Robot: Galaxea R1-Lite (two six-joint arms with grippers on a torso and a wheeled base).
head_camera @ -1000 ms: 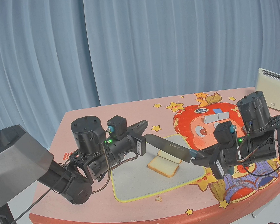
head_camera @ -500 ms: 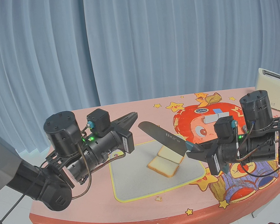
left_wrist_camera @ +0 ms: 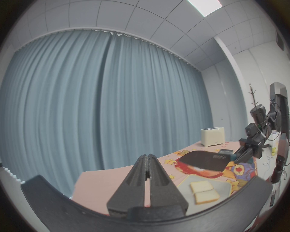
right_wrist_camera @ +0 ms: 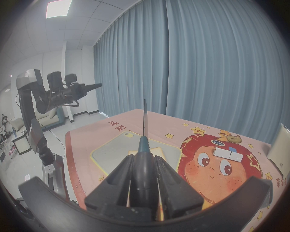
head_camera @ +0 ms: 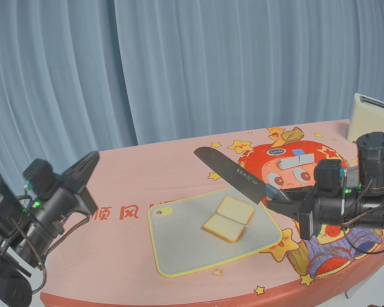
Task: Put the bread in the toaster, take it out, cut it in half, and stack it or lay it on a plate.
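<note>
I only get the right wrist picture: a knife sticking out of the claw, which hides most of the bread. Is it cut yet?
Observer: Yes. The head view shows the bread as two halves lying side by side on the cutting board.
Operator: Is the knife touching them?
Observer: No. The knife in the right gripper hangs in the air, apart from the bread.
Operator: And that other arm far off, is its claw open?
Observer: The left wrist view shows the left gripper shut, holding nothing.
</note>
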